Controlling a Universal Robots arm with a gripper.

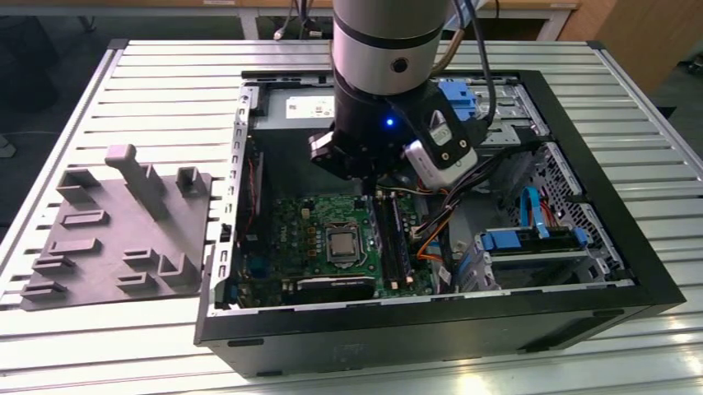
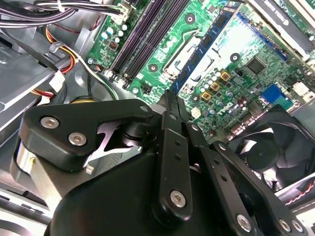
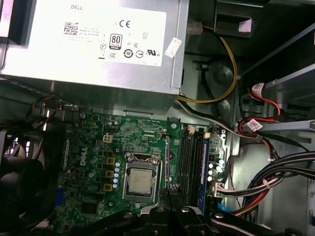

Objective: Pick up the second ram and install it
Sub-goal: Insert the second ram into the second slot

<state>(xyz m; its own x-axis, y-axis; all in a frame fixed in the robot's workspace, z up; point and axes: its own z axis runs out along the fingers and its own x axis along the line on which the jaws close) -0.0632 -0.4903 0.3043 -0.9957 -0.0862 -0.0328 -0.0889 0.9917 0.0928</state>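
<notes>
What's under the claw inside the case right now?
The green motherboard. In the first wrist view its processor socket and long black memory slots flank the claw. The strip of board directly beneath the claw's own body is covered.

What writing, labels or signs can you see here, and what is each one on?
White label on the grey power supply: heading, code square, certification marks; fine print too small to read.
Small white sticker beside it: unreadable.
Green motherboard: white lettering near the processor socket; component marks too small.
White cable tags: blurred.
</notes>
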